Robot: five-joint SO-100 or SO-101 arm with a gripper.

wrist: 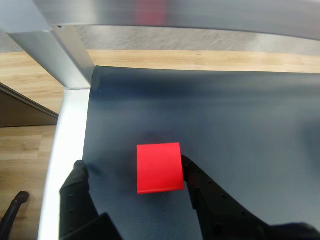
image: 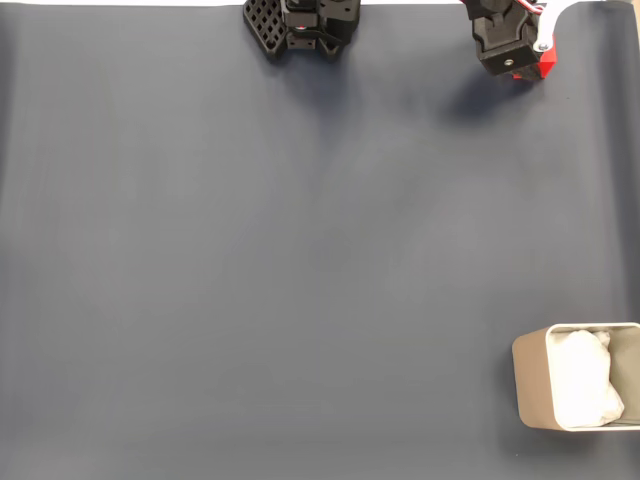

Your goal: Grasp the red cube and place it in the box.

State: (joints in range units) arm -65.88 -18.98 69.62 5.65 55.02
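Observation:
The red cube (wrist: 159, 167) rests on the dark mat between my gripper's (wrist: 131, 165) two black fingers in the wrist view. Its right side is against the right finger (wrist: 192, 172). A clear gap separates its left side from the left finger (wrist: 76, 175), so the gripper is open around it. In the fixed view the gripper (image: 525, 68) is at the top right edge of the mat, with a sliver of the red cube (image: 547, 66) showing beside it. The beige box (image: 532, 380) with white paper lining stands at the bottom right corner, far from the gripper.
A second arm's black gripper (image: 300, 25) sits at the top centre of the dark mat (image: 250, 260). In the wrist view the mat's edge, a silver metal frame (wrist: 65, 130) and wooden floor (wrist: 25, 145) lie just left of the cube.

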